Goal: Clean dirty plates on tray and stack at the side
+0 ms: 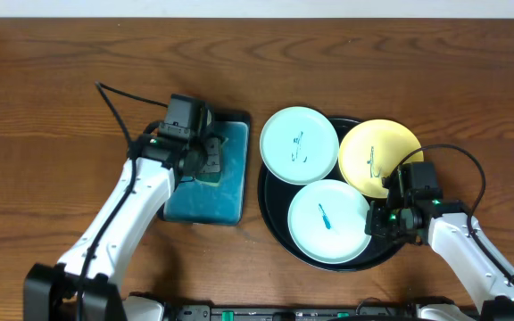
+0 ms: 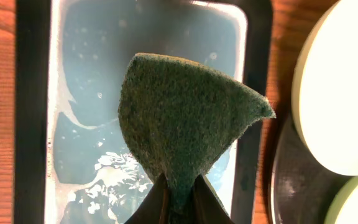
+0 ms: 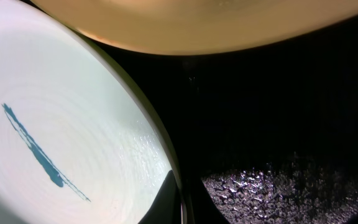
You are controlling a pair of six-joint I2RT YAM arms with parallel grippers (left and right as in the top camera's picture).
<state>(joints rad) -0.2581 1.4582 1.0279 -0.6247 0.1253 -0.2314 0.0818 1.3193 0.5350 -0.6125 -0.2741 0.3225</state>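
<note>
Your left gripper (image 2: 178,205) pinches the pad (image 2: 185,124) above the teal tray (image 2: 33,124). Your right gripper (image 3: 180,204) clamps the mint plate (image 3: 73,93) rim below it. All three plates (image 1: 299,145) on the black tray (image 1: 270,205) show ink; none is stacked.

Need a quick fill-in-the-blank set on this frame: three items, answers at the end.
1. The left gripper pinches a green pad over the rectangular tray, which is ____ in colour.
2. The right gripper closes on the rim of the near mint plate, which lies on the round tray, coloured ____.
3. The far-right plate is ____.

Answers: teal; black; yellow
</note>
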